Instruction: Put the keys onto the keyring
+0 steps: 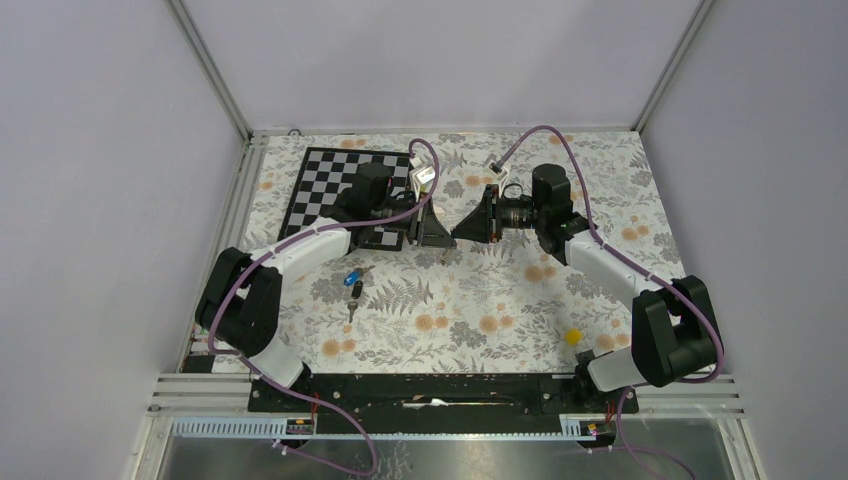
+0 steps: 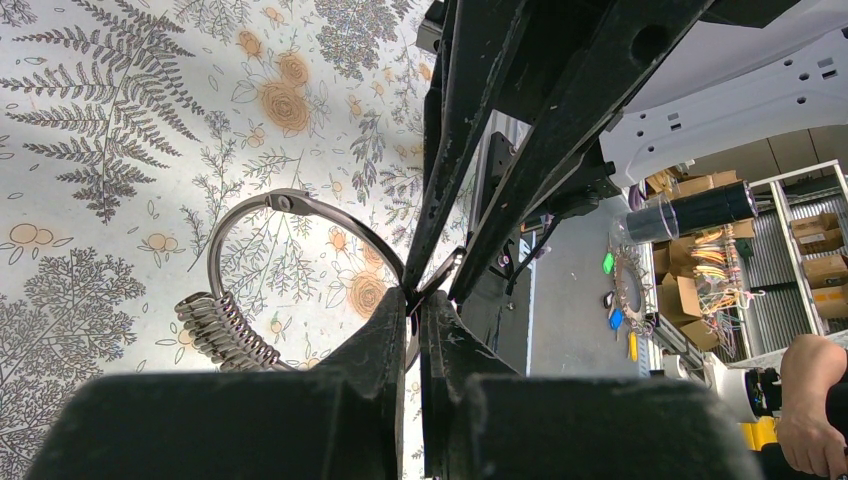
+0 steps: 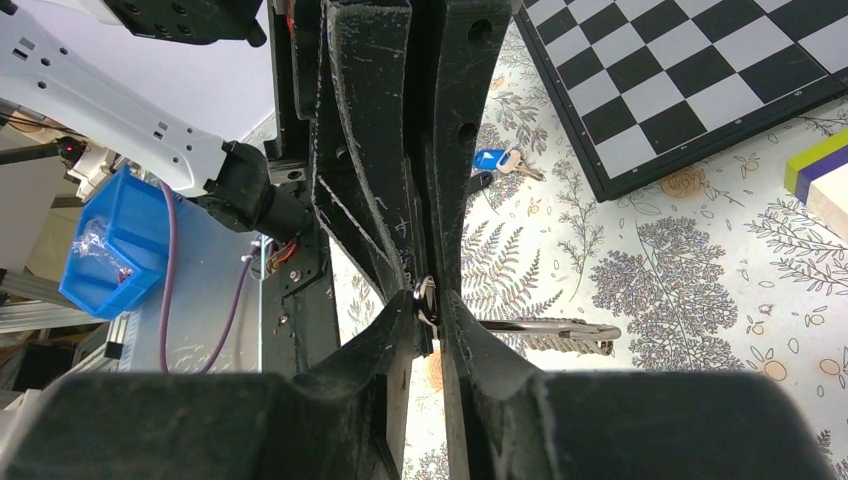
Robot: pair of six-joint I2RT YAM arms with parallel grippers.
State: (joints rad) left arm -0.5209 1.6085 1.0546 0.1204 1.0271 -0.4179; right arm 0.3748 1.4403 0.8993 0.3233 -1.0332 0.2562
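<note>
The keyring (image 2: pixel 262 207), a thin silvery wire ring with a fan of small metal pieces (image 2: pixel 226 332), hangs above the floral cloth between both grippers. My left gripper (image 2: pixel 415 300) is shut on its rim. The right gripper (image 3: pixel 430 310) is shut on a small metal part of the same keyring (image 3: pixel 552 326), which shows edge-on there. In the top view the left gripper (image 1: pixel 443 238) and the right gripper (image 1: pixel 458 233) meet tip to tip mid-table, hiding the ring. The keys lie on the cloth to the left, apart from both grippers: a blue-headed one (image 1: pixel 353 277) (image 3: pixel 489 159) and a black-headed one (image 1: pixel 356 292).
A black-and-white checkerboard (image 1: pixel 345 185) (image 3: pixel 700 80) lies at the back left under the left arm. A small yellow block (image 1: pixel 572 337) sits near the right arm's base. A white block with a yellow and purple edge (image 3: pixel 825 172) rests by the board.
</note>
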